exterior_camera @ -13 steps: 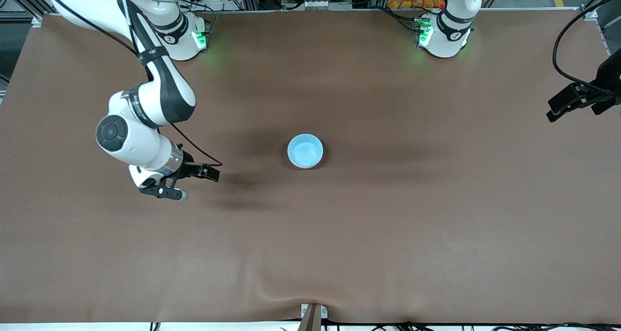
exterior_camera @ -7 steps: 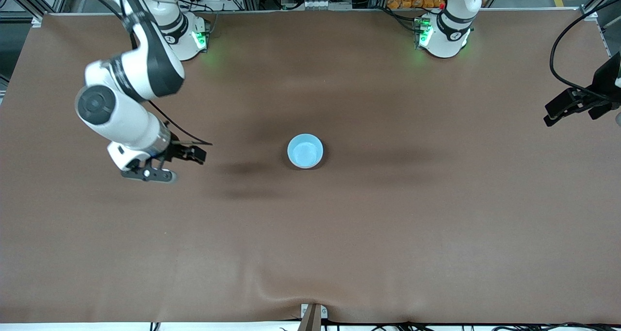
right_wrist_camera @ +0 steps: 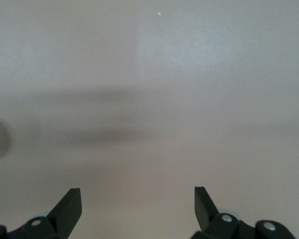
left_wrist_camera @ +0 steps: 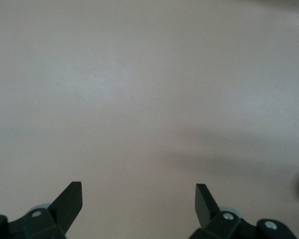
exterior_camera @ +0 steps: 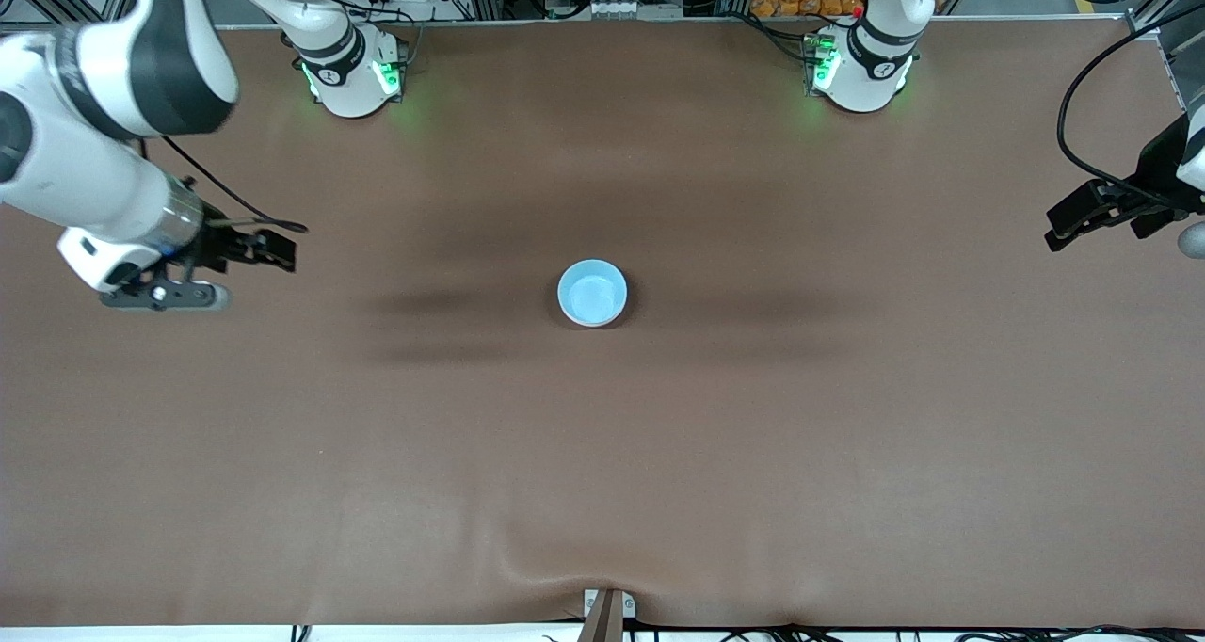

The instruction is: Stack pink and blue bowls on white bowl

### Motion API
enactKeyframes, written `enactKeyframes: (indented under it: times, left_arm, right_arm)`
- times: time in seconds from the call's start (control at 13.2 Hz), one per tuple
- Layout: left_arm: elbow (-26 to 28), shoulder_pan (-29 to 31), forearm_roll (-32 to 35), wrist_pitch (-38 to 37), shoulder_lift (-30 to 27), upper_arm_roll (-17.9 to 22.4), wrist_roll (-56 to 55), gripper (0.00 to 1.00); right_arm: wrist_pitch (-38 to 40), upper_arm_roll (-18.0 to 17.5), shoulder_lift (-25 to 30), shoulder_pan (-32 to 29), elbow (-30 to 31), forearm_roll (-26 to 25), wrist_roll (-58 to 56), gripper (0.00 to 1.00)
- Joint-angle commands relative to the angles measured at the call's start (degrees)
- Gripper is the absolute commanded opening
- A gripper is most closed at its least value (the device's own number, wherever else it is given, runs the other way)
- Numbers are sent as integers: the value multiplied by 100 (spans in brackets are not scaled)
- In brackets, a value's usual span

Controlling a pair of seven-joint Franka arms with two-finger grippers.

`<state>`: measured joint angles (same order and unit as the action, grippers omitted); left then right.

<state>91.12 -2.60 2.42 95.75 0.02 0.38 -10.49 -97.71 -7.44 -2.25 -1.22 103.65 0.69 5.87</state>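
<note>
The light blue bowl point(exterior_camera: 591, 293) stands upright in the middle of the brown table. From above only its blue inside shows. The pink bowl and the white bowl are hidden or out of view. My right gripper point(exterior_camera: 162, 295) hangs open and empty over the table's right-arm end, well away from the bowl. In the right wrist view its fingers point(right_wrist_camera: 70, 206) stand wide apart over bare cloth, as does the right gripper point(right_wrist_camera: 138, 191). My left gripper point(exterior_camera: 1188, 235) is at the left-arm end, partly cut off by the view's edge. The left gripper point(left_wrist_camera: 138, 186) is open over bare cloth.
A brown cloth point(exterior_camera: 602, 454) covers the table, with a ripple at the edge nearest the front camera. The two arm bases point(exterior_camera: 350, 72) point(exterior_camera: 859, 68) stand along the edge farthest from that camera. A cable point(exterior_camera: 1073, 115) loops above the left-arm end.
My right arm has swung away from the blue bowl toward its own end of the table. The left gripper has drifted slightly. The bowl has not moved.
</note>
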Motion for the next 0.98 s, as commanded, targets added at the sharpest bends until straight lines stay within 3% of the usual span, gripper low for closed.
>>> enactKeyframes:
  times: [0.0,0.38,0.53,0.91]
  left_arm:
    - [-59,-4,-146,31,16,6,65,100]
    - [-33,-48,-172,-39,-28,-117,47,100]
    - [-16,-48,-172,-91,-115,-126,65,100]
    - [-42,-4,-436,-609,-291,-126,100,100]
  right_arm:
    - [795,-21,84,-62,-650,27,-287,100]
    - [1640,962,101,87,-1311,449,-1141,100]
    - [1834,981,110,35,-1592,449,-1124,100]
    - [1598,981,154,-80,-1593,388,-765,100]
